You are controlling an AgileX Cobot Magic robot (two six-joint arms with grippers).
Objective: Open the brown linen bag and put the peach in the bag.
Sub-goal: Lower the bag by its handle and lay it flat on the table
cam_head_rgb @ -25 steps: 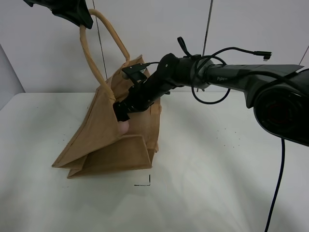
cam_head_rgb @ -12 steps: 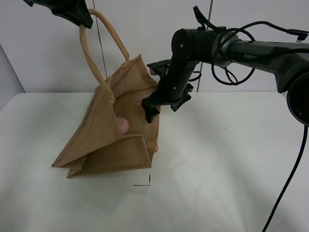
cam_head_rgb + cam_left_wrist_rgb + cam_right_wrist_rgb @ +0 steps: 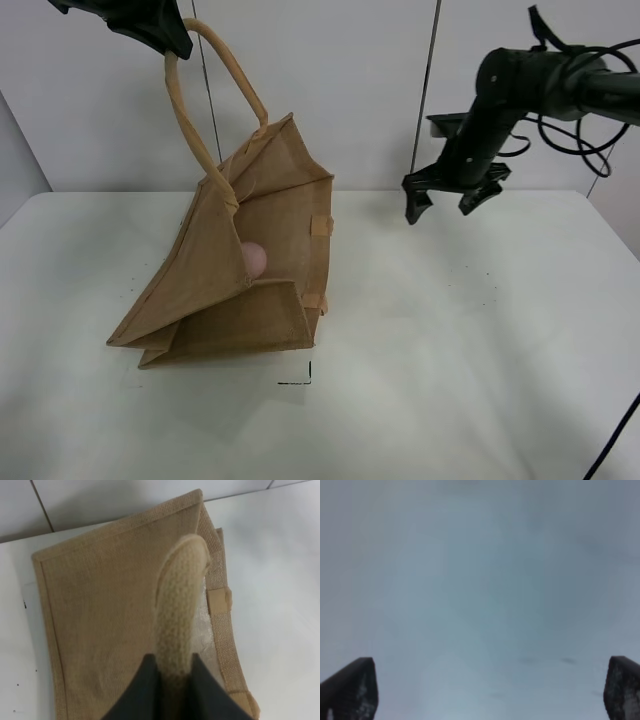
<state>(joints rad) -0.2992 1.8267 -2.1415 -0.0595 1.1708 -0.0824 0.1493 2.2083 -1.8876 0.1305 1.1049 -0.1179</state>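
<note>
A: Exterior high view first. What do we see of the bag?

B: We see the large tan-brown coarse-woven jute bag (image 3: 225,320) standing tilted on the white table (image 3: 450,350), with its base down and its mouth gaping toward the right of the view. One pale rope-like loop handle (image 3: 220,70) rises up and to the left, pulled taut.

A: What holds it?

B: Our left claw (image 3: 170,40), at the top-left corner, has its dark fingers clamped on the top of that loop. Our left wrist view agrees: the rope is pinched between the two fingers and the bag's woven panel hangs below.

A: And the fruit?

B: The small, rounded, pinkish peach (image 3: 253,259) sits inside the bag, low down and partly hidden by the edge of the near panel.

A: The other arm?

B: Our right claw (image 3: 440,205) hangs in the air above the table, well apart from the bag on its right side — fingers spread wide, holding nothing. Its wrist view shows only two dark fingertips at the edges with a blurred pale surface between them, and we can tell nothing more there.
</note>
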